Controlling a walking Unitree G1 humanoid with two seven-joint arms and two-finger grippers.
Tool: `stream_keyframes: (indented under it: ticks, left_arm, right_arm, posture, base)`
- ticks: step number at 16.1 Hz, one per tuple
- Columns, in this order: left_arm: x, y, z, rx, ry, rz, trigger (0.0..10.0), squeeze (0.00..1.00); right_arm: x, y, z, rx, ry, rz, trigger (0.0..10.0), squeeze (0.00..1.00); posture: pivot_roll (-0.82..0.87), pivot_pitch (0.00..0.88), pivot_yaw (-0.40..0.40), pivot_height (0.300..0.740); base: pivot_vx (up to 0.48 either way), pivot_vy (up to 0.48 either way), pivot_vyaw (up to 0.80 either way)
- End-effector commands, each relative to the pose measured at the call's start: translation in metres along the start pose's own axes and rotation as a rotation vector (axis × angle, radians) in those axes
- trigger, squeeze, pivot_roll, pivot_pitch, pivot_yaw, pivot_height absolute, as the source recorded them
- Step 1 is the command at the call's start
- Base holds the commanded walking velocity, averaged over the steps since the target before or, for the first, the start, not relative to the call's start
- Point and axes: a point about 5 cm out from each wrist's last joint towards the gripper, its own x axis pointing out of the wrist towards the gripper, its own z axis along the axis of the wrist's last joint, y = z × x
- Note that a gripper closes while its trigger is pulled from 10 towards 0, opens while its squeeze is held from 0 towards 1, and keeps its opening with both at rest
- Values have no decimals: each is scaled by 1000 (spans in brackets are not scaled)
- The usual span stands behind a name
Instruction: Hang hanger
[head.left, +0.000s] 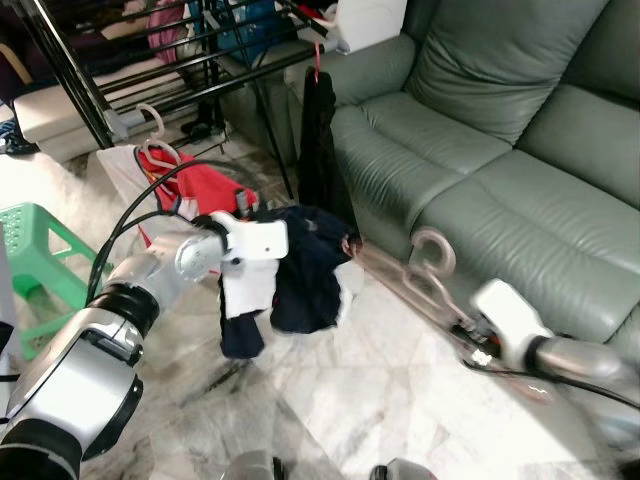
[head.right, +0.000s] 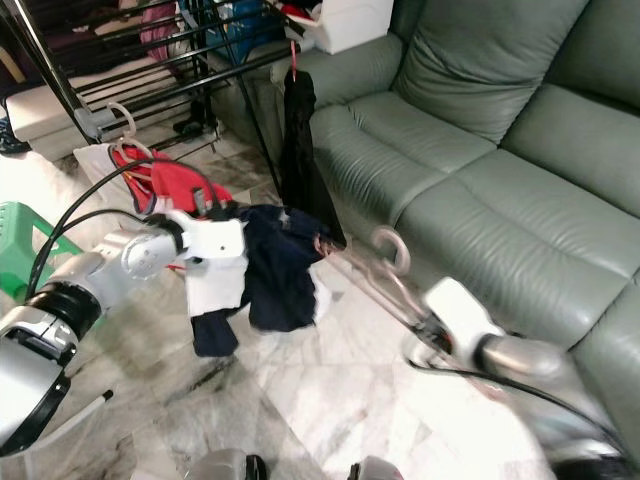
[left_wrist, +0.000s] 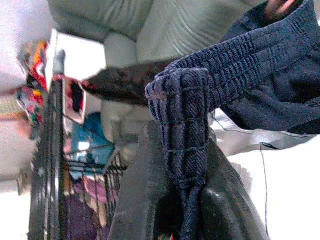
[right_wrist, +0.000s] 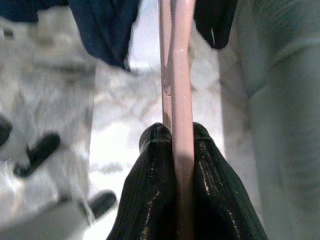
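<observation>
Garment and hanger held off the floor, short of the drying rack.

Left to right: black drying rack (head.left: 170, 70) stands at the far left, a dark garment already hanging from its near end beside the green sofa (head.left: 500, 170). Left gripper (left_wrist: 182, 200) is closed on the ribbed waistband of the navy shorts (head.left: 305, 270), holding them above the marble floor (head.left: 380, 400). Right gripper (right_wrist: 175, 150) is clamped tight on the side bar of the pink hanger (head.left: 420, 275), whose hook points up towards the sofa. The far end of the hanger appears to enter the shorts, though blur prevents certainty. Judged step: dressing or carrying the hanger. Next move calls for working the hanger fully into the shorts.
</observation>
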Motion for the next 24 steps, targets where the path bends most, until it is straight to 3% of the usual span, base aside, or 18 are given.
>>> stream_keyframes:
  ticks: [1,5,10,14,16,17,21,24]
  left_arm:
    - [-1,8,-1,-1,-8,44,10000,0]
    - [2,6,9,-11,-87,38,10000,0]
    - [1,-2,14,7,-156,-5,10000,0]
    - [3,6,30,-18,-258,77,10000,0]
    - [3,20,43,-38,-348,162,10000,0]
    - [0,28,55,-66,-438,206,10000,0]
    - [-7,33,79,-61,-614,248,10000,0]
    - [-5,27,79,-86,-596,249,10000,0]
  right_arm:
    - [-12,-2,4,-26,-26,48,10000,0]
    - [-20,-7,2,-40,-13,91,10000,0]
    - [-26,3,20,-71,-86,228,10000,0]
    - [-24,13,13,-18,-63,293,10000,0]
    - [-15,11,8,64,-85,255,10000,0]
    - [-8,9,5,124,-100,223,10000,0]
    - [8,8,5,310,-154,168,10000,0]
    - [28,-10,6,530,-173,-76,10000,0]
  posture:
    - [-75,0,79,740]
    - [-79,0,82,740]
    - [-77,0,83,740]
    - [-77,0,83,740]
    - [-76,0,77,740]
    - [-70,0,73,740]
    - [-61,0,66,740]
    - [-58,0,64,740]
  base:
    - [0,0,0]
    - [0,0,0]
    - [0,0,0]
    - [0,0,0]
    - [0,0,0]
    - [0,0,0]
    - [0,0,0]
    - [0,0,0]
